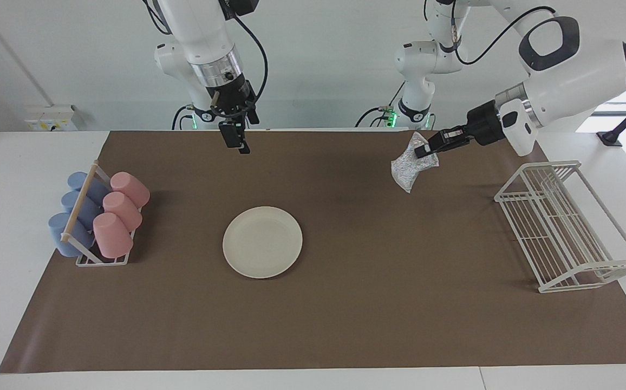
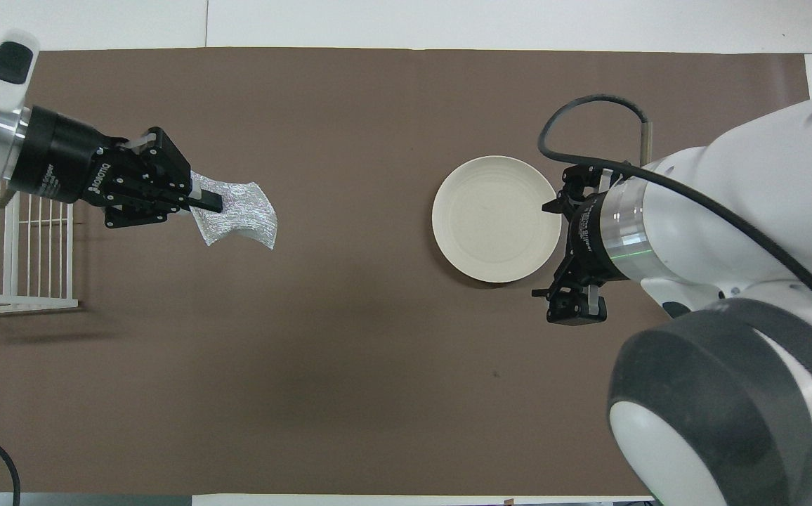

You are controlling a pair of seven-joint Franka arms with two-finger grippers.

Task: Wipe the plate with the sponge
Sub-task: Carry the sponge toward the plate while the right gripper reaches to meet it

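The cream-white plate (image 1: 262,242) (image 2: 496,218) lies flat on the brown mat near the table's middle. The silvery speckled sponge (image 1: 409,164) (image 2: 237,214) hangs in the air with my left gripper (image 1: 426,151) (image 2: 204,202) shut on one end of it. It is over bare mat between the wire rack and the plate, well short of the plate. My right gripper (image 1: 239,145) (image 2: 546,251) is raised and open with nothing between its fingers. It is over the mat beside the plate's rim, on the robots' side.
A rack of pink and blue cups (image 1: 96,216) stands at the right arm's end of the mat. A white wire rack (image 1: 567,227) (image 2: 12,260) stands at the left arm's end. The brown mat (image 1: 378,303) covers most of the table.
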